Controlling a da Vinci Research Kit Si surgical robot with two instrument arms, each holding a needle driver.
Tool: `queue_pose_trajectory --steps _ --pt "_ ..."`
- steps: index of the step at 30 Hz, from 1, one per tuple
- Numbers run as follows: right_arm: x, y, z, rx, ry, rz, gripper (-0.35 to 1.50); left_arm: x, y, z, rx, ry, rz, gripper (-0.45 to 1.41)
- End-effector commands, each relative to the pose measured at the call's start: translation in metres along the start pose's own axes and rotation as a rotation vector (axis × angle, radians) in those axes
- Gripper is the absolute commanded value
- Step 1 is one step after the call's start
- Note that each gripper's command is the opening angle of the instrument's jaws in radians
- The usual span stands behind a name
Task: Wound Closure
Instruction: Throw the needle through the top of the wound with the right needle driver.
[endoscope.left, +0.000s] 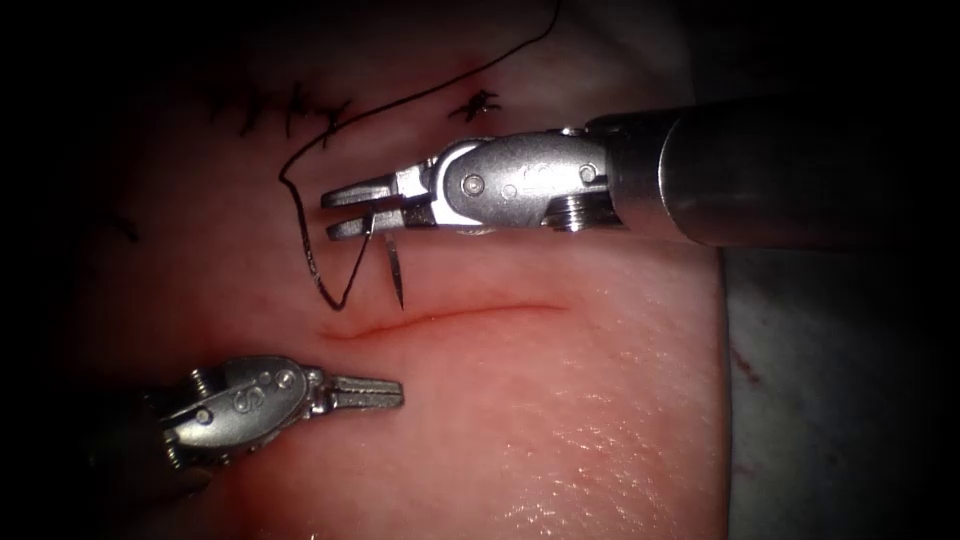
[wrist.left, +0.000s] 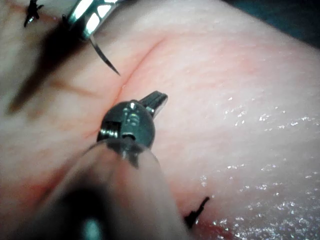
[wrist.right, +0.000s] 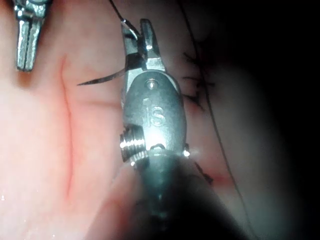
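My right tool (endoscope.left: 330, 214) reaches in from the right, its jaws shut on the curved needle (endoscope.left: 393, 265) roughly mid-curve, toward the tail. The needle is out of the tissue, its tip hanging just above the left end of the cut (endoscope.left: 450, 314). Black thread (endoscope.left: 300, 225) runs from the tail down in a loop, then up and away past the old stitches. My left tool (endoscope.left: 398, 392) lies below the cut near its left end, shut and holding nothing. In the right wrist view the needle (wrist.right: 102, 77) sticks out sideways from the right tool (wrist.right: 136, 30) toward the cut (wrist.right: 67, 130). The left wrist view shows the left tool (wrist.left: 156, 100) beside the cut, with the needle (wrist.left: 105, 57) beyond.
A row of older black stitches (endoscope.left: 290, 110) and a knot (endoscope.left: 475, 103) lie beyond the right tool. The tissue (endoscope.left: 560, 420) ends at an edge on the right (endoscope.left: 724, 350), with dark bench beyond. A short cut thread end (wrist.left: 197, 210) lies on the tissue near the left shaft.
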Motion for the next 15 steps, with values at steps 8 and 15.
queue_pose_trajectory --steps 8,15 --pt "-0.001 0.0 0.002 -0.026 0.006 -0.039 -0.35 -0.0014 -0.0012 0.0019 0.052 -0.049 -0.001 -0.45" --pt "-0.003 -0.0008 0.0037 -0.024 -0.015 -0.068 -0.35 -0.0033 -0.0008 0.0027 0.061 -0.096 0.022 -0.45"
